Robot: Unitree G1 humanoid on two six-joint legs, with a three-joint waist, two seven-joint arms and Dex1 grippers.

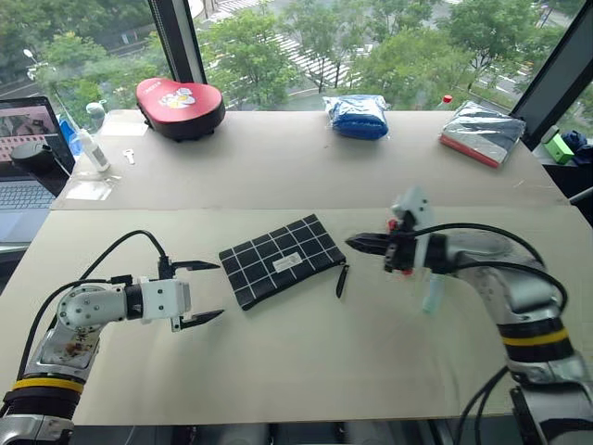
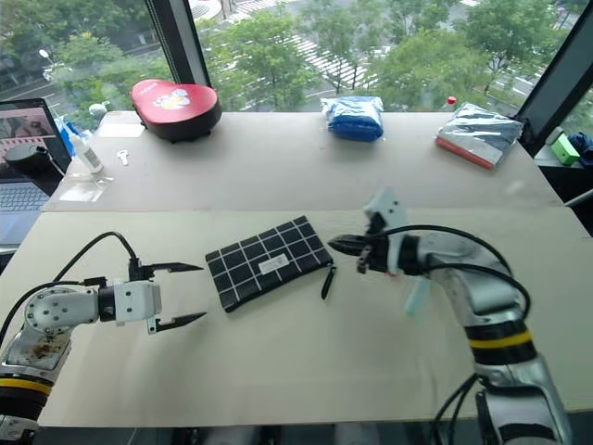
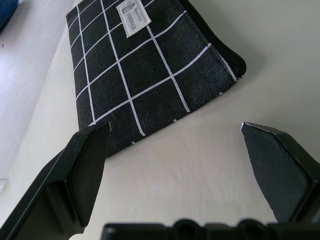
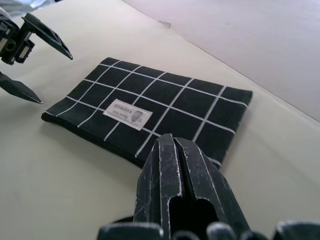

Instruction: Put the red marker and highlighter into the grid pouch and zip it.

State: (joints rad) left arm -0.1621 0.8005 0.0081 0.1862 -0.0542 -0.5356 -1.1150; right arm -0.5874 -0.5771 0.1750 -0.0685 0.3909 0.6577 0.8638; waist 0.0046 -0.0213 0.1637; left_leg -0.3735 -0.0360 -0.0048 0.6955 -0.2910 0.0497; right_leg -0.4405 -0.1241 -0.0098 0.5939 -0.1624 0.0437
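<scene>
Flat black fabric grid pouch [image 1: 278, 260] with white lines lies mid-table [image 1: 306, 362], black zip pull [image 1: 342, 280] trailing at its 4 o'clock. Left gripper [image 1: 219, 289] hovers wide open at the pouch's 8 o'clock, holding nothing. Right gripper [image 1: 352, 243] is at 3 o'clock, clamped closed and empty. Pale stubby shape under the right arm is prob. the highlighter [image 1: 432, 297]; can't spot the red marker. Risks: w/ the pouch unpinned, a tug on the pull drags the whole thing; right arm may sweep the highlighter off.
</scene>
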